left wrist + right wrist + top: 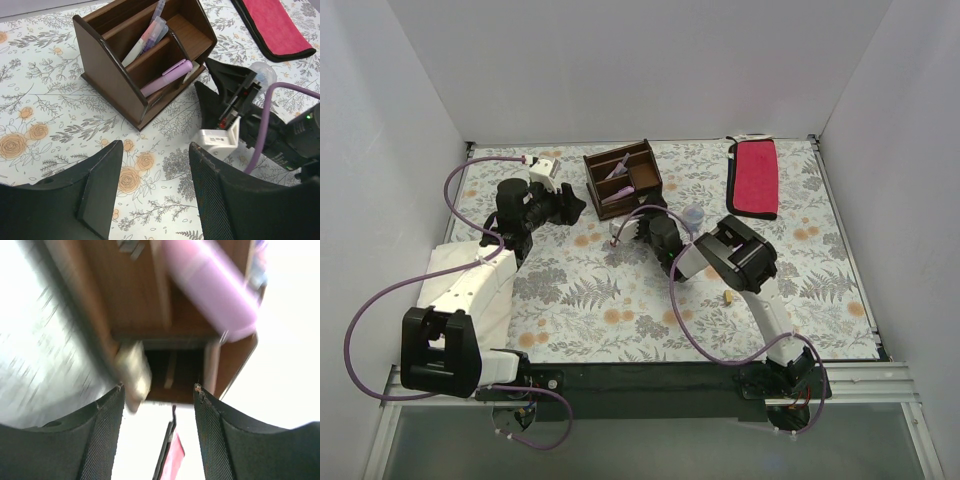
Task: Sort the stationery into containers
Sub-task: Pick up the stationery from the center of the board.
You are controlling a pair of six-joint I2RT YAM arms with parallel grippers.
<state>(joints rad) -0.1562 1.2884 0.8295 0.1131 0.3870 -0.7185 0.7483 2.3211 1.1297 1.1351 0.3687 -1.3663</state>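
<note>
The dark brown organiser (623, 178) stands at the back of the table, with several thin pens (145, 37) and a fat pink marker (167, 78) in its compartments. My right gripper (158, 386) is open right at its low front side, with nothing between the fingers. A pale blurred item (134, 375) sits just off the left fingertip, against the organiser (130, 300). The pink marker (210, 285) lies above. My left gripper (155, 145) hangs open and empty over the cloth, left of the organiser (107, 65). A tiny yellowish block (728, 297) and a bluish cup (692, 215) lie loose.
A flat red cloth (753, 177) lies at the back right. The right arm's elbow (745, 252) rises over the middle of the table. White walls close in the left, back and right sides. In the left wrist view the right gripper (202, 72) points at the organiser's front.
</note>
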